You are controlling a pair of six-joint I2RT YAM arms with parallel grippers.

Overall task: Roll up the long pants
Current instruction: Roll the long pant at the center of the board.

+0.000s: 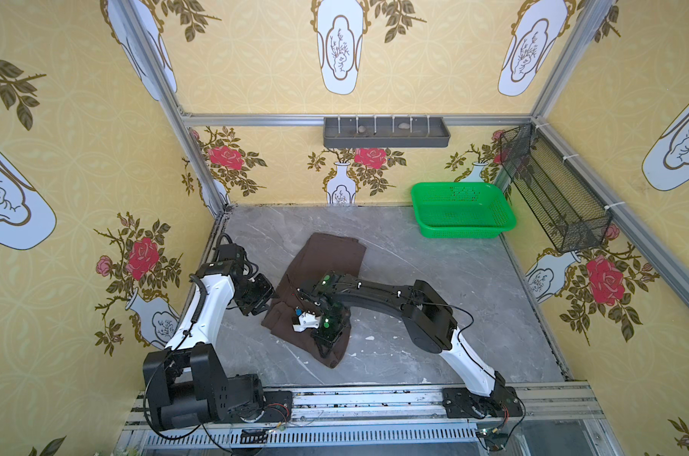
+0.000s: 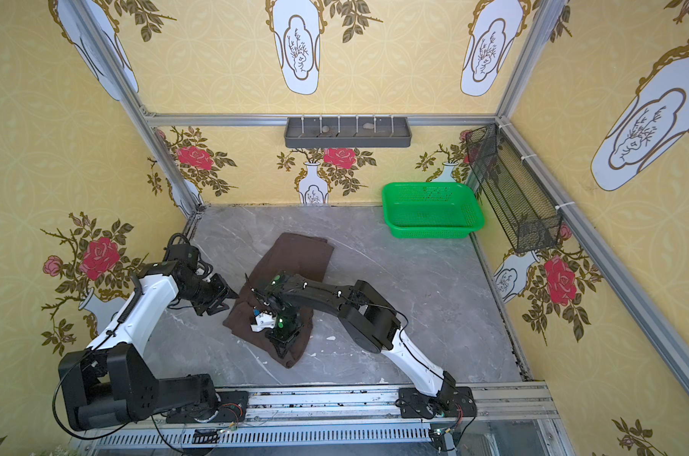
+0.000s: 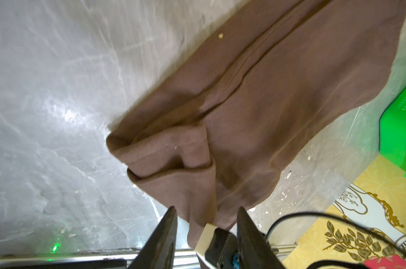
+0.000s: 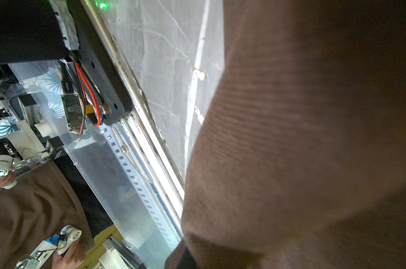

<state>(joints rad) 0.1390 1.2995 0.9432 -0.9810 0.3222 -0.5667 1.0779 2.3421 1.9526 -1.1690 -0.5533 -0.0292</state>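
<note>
1. While its fingers [image 3: 171, 233] stood apart, the left gripper [image 3: 206, 208] clamped nothing. At the bottom of the left wrist view an edge of the long pants [image 3: 278, 104] ran btwn them, w/ bare table beside one finger.
2. Both top views put the left gripper [image 1: 267, 302] [image 2: 228, 301] left of ctr, tips just at the pants' left edge.
3. Just below frame ctr, the right gripper [image 1: 323, 349] [image 2: 281, 347] pointed down onto the near end of the pants. Its body & the cloth hid the fingertips, so I couldn't tell if they were together or apart, or if they held fabric.
4. Right wrist view: ribbed brown cloth [image 4: 302, 139] filled the right half, close to the lens and blurred.
5. Pants [image 1: 327, 256] [image 2: 295, 256] lay mid-frame on the grey marble table [image 1: 433, 276], folded lengthwise. The far end lay flat toward upper ctr, and the near end was bunched under the right arm's wrist.
6. Green basket [image 1: 463, 211] [image 2: 433, 209] sat right of ctr in the table's far right corner by the back wall, well apart from the pants. Its corner showed at the right edge of the left wrist view [image 3: 397, 130].
7. Grey tray [image 1: 386, 132] hung on the back wall, upper ctr. Black mesh basket [image 1: 552, 189] hung on the right wall.
</note>
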